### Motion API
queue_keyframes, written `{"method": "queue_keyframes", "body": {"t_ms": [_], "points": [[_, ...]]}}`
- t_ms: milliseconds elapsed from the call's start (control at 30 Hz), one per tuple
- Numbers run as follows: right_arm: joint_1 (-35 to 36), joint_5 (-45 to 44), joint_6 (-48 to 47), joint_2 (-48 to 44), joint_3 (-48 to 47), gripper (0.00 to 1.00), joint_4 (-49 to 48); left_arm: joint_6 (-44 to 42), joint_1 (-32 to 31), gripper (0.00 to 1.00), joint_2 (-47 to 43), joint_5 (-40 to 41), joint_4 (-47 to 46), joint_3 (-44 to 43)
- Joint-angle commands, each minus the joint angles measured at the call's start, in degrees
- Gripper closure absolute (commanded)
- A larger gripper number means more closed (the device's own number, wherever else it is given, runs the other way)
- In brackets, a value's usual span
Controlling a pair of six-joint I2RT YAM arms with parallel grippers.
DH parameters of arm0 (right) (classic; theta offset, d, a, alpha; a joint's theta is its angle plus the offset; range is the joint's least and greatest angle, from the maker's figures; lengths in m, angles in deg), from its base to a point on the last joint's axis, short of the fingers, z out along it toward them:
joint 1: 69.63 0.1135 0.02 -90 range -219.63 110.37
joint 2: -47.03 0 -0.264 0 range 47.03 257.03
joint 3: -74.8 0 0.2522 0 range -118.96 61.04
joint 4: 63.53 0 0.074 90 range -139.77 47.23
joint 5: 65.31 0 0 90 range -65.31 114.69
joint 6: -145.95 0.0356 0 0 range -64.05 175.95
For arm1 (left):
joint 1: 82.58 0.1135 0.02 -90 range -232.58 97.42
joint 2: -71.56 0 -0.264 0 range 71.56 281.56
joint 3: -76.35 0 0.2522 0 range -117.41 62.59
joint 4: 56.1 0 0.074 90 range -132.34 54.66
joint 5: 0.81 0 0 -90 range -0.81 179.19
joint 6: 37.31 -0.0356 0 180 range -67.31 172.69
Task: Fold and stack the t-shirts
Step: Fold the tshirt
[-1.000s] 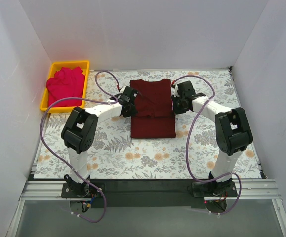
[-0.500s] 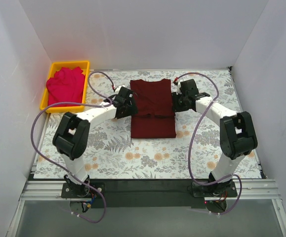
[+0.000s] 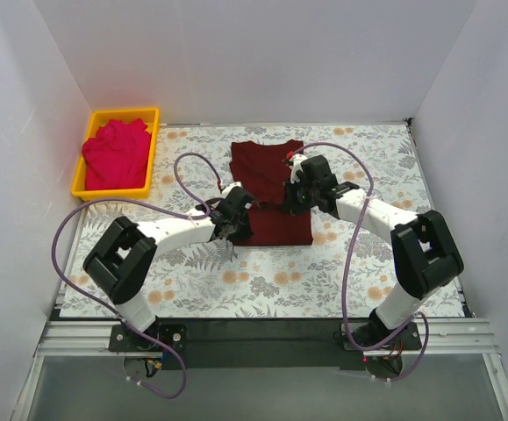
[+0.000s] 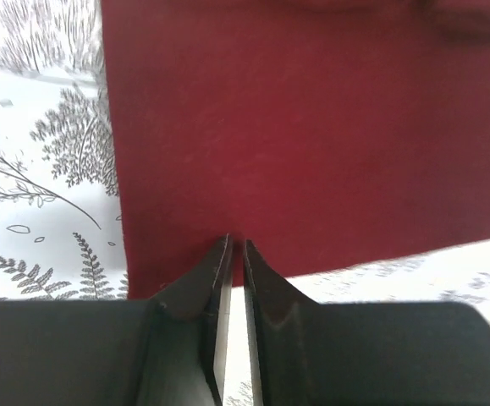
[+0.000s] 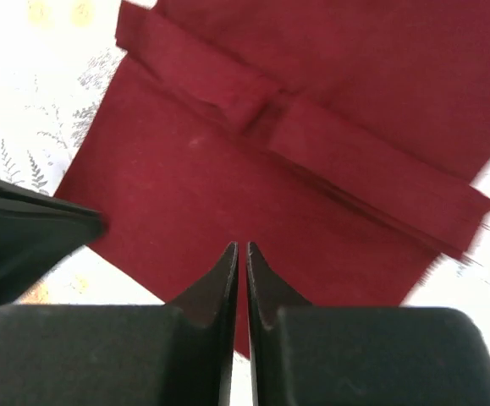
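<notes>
1. Maroon t-shirt (image 3: pixel 267 171) lies folded flat on the bench (image 3: pixel 368 281); pinkish-red t-shirt (image 3: pixel 113 153) sits bunched in the yellow bin (image 3: pixel 122 111).
2. Left fingers (image 4: pixel 202 288) pressed together at the maroon t-shirt's near-left corner.
3. Right fingers (image 5: pixel 211 288) pressed together above it.

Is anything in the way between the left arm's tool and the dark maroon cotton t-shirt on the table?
Nothing visible. The left tool sits right at the near hem of the dark maroon cotton t-shirt, with bare floral table cover beside it.
</notes>
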Motion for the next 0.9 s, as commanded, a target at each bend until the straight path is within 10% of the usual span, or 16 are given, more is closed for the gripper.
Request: {"method": "queue_keyframes", "body": {"t_ms": [0,633,867], "points": [[1.09,2.83,1.28,2.95,-0.24,0.89,-5.27,1.39,-0.32,0.92,1.78,-1.28,-0.41,1.17],[-9.63,-0.52,-5.66,24.41,-29.33,0.82,-2.65,2.89,-0.67,0.85,3.28,-4.88,-0.68,6.98],[-10.07,7.66,-4.96,12.30,-17.58,0.80,-2.47,4.64,-0.67,0.78,0.04,-5.41,-0.68,5.49]]}}
